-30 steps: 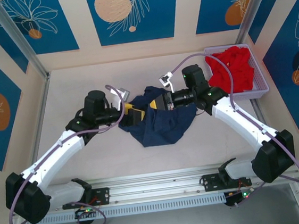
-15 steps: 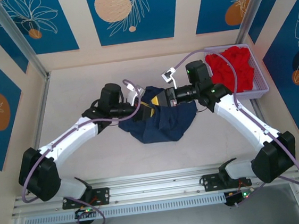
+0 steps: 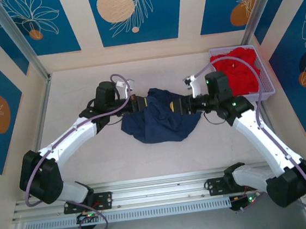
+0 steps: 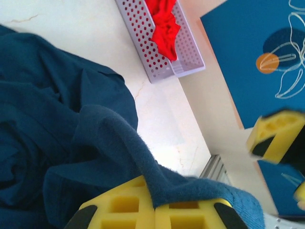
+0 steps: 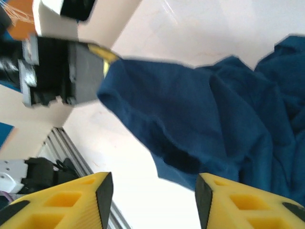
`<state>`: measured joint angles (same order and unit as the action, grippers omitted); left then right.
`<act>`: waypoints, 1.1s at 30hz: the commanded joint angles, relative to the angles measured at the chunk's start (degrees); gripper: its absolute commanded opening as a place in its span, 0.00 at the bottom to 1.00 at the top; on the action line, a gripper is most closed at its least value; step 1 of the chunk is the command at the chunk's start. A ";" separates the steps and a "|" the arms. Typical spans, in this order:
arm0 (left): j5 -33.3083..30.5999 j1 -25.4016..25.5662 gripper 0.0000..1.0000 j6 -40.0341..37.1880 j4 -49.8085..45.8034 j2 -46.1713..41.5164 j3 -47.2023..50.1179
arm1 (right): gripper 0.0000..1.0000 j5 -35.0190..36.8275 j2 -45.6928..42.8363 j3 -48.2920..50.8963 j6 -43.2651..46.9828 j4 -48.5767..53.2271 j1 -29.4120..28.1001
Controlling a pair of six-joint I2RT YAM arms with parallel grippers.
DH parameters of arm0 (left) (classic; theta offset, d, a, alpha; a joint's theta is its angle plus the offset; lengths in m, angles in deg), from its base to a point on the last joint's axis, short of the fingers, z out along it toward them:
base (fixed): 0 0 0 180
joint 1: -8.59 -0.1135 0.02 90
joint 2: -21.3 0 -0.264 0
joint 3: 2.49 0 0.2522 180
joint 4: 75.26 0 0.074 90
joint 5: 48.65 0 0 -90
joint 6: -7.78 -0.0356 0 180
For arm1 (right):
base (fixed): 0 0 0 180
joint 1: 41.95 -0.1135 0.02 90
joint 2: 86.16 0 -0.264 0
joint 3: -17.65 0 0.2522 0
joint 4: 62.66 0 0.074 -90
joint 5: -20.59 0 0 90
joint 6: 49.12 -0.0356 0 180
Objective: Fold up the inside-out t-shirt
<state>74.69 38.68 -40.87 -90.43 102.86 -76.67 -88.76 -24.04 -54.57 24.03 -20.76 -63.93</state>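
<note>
Top external: rumpled navy t-shirt (image 3: 162, 123), loosely heaped, perhaps inside-out.

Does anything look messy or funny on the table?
Yes. The navy t-shirt lies bunched in a wrinkly heap on the table instead of flat, with one fold pinched in the left gripper. The right gripper is open, holding nothing.
</note>
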 commanded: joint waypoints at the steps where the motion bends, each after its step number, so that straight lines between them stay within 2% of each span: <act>1: -0.42 -0.47 0.00 6.93 -0.46 -0.27 0.58 | 0.56 6.75 0.60 6.86 6.00 -6.35 -2.83; 5: -0.51 -0.80 0.00 6.91 -1.04 -0.46 0.31 | 0.59 2.76 3.62 12.71 3.40 -15.81 -3.18; 10: -0.55 -0.82 0.00 6.15 -1.96 -0.52 0.36 | 0.59 1.20 6.32 13.82 -0.87 -20.07 -2.72; 16: 0.07 -0.82 0.00 5.35 -2.28 -0.66 0.31 | 0.61 3.44 5.94 11.90 4.82 -20.52 -2.81; 26: 0.68 -0.82 0.00 4.21 -3.11 -0.57 0.09 | 0.60 3.02 10.27 9.56 7.32 -22.03 -3.51; 30: 0.59 -0.83 0.00 3.75 -3.64 -0.61 0.03 | 0.54 2.55 13.35 7.26 7.93 -22.99 -3.86; 33: 0.36 -0.84 0.00 3.49 -3.92 -0.75 0.28 | 0.38 2.57 14.29 6.49 7.86 -23.58 -4.05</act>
<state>74.30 38.33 -36.20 -93.36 102.86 -76.61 -85.87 -10.20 -46.06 30.44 -42.51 -67.54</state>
